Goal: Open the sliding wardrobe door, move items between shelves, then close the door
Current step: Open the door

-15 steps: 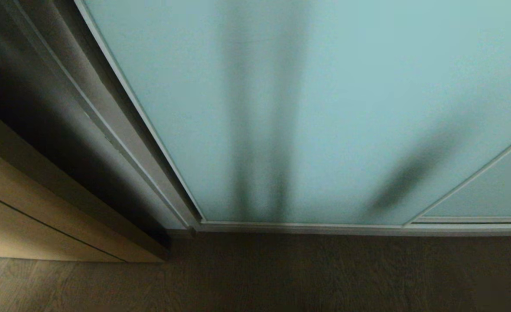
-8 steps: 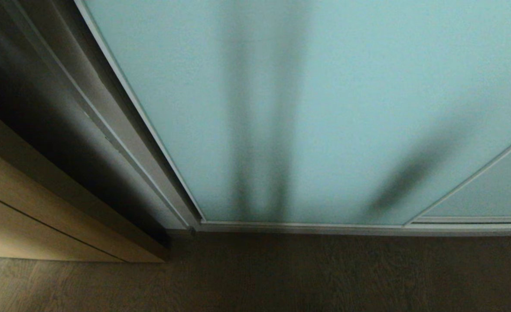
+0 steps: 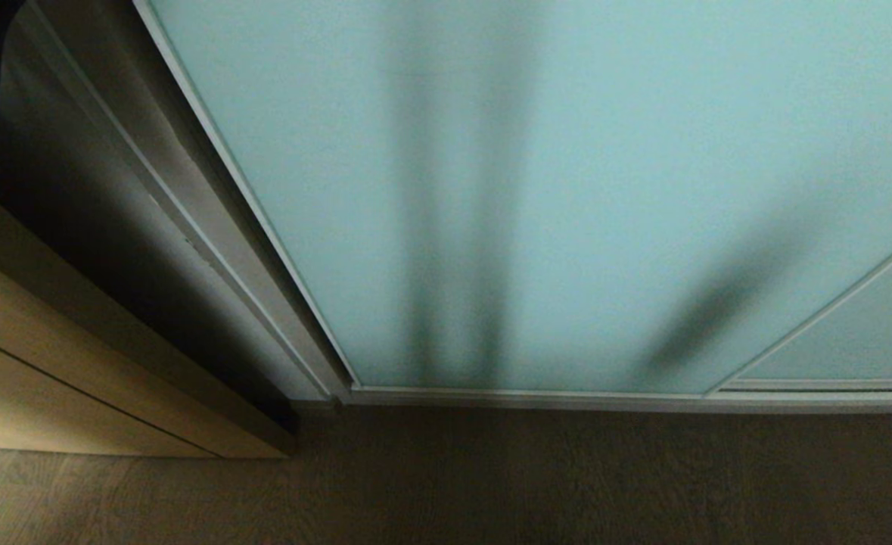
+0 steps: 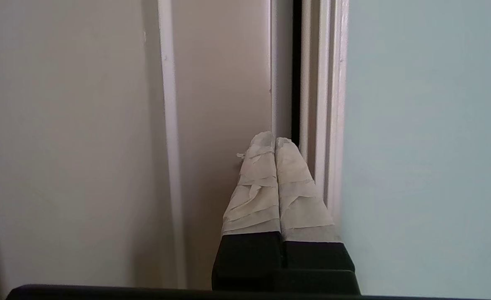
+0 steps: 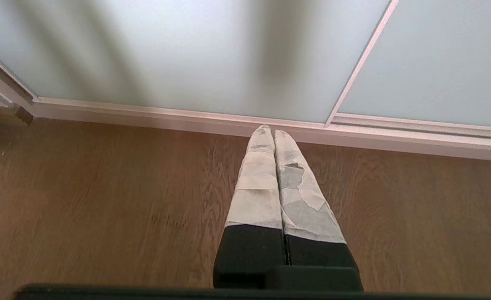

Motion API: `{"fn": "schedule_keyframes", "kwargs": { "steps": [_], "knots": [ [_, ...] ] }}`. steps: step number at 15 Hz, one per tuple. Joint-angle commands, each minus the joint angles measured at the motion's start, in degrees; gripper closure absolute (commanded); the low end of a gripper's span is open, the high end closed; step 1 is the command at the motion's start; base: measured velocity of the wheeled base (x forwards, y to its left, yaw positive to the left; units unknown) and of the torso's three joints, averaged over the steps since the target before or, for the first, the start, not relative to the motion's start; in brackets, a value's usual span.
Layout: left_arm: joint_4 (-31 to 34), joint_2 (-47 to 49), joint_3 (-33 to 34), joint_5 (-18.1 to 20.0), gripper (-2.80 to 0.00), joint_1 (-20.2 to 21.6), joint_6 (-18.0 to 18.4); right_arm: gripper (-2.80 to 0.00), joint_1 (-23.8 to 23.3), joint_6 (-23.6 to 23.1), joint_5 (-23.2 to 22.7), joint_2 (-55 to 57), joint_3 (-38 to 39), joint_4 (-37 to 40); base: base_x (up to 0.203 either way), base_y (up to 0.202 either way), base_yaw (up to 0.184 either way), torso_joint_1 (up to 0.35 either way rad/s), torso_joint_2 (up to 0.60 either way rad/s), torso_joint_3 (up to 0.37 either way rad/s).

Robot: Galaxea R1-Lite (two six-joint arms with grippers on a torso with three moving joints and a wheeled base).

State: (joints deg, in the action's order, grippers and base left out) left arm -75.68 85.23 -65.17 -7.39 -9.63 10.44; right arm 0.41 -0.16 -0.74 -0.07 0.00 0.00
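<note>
Left claw (image 4: 275,141) newly beside sliding wardrobe door (image 4: 428,146).

Brown wood-grain floor (image 3: 536,484) fills the frame's lower band. Beige wooden cabinet front (image 3: 45,386) at lower left, split by a thin dark seam. Grey wall panel (image 3: 75,197) above it, heavily shadowed. Light dim overall.

Domestic interior, likely a bedroom: frosted pale blue-green glass sliding wardrobe door (image 3: 567,189) in slim silver frame, brown wood-grain plank floor (image 3: 529,484), beige wooden cabinet front (image 3: 45,386).
</note>
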Motion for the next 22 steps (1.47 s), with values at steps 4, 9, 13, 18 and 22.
{"fn": "schedule_keyframes", "kwargs": {
  "steps": [4,9,13,18,22],
  "knots": [
    [-0.2,2.1,-1.5,0.0,0.00,-3.6,0.7,0.00,0.0,0.0,0.0,-0.1,0.0,0.0,0.000,0.000,0.000,0.000,0.00,0.000],
    [-0.8,3.4,-1.5,-0.3,0.00,-4.6,1.2,0.00,0.0,0.0,0.0,-0.1,0.0,0.0,0.000,0.000,0.000,0.000,0.00,0.000],
    [-0.9,4.8,-1.8,-0.4,0.00,-7.0,1.0,0.00,0.0,0.0,0.0,-0.1,0.0,0.0,0.000,0.000,0.000,0.000,0.00,0.000],
    [-1.8,6.1,-3.4,-2.7,0.00,-7.6,1.4,0.00,0.0,0.0,0.0,-0.1,0.0,0.0,0.000,0.000,0.000,0.000,0.00,0.000],
    [-1.8,8.6,-5.7,-3.8,0.00,-7.4,1.5,0.00,0.0,0.0,0.0,-0.1,0.0,0.0,0.000,0.000,0.000,0.000,0.00,0.000]
  ]
}}
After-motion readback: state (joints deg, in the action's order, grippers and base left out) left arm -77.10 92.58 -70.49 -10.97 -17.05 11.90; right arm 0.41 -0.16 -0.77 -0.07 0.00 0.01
